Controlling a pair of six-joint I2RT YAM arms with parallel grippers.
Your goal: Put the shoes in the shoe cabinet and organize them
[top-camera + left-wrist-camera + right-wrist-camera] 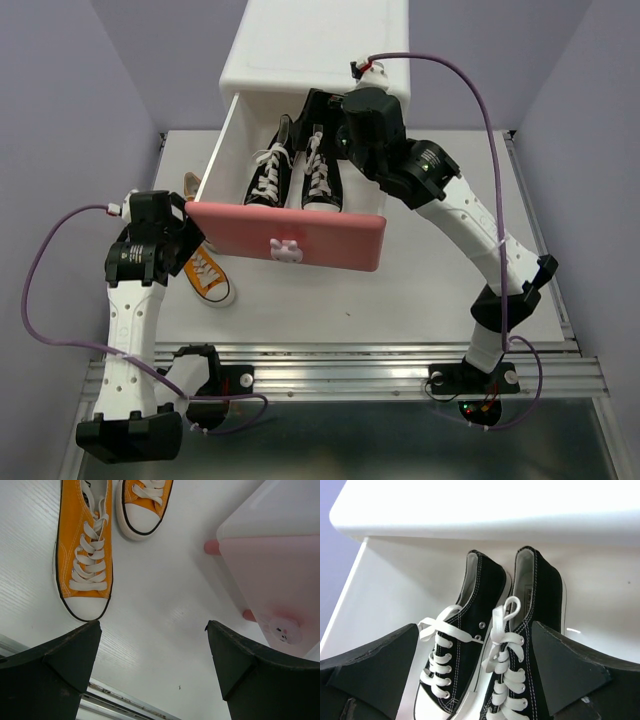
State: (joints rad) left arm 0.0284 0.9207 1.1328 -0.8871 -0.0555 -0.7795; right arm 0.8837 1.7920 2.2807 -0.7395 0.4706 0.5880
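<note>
A shoe cabinet (315,45) stands at the far middle of the tabletop (420,290), with one drawer (285,240) pulled out toward the near edge. Inside the drawer two shoes lie side by side, the inner-left shoe (268,175) and the inner-right shoe (322,170), toes toward the drawer front, heels toward the cabinet. Two more lie on the tabletop left of the drawer: the near shoe (207,275) by the front's left end, and the far shoe (142,505) behind it (largely hidden from above).
</note>
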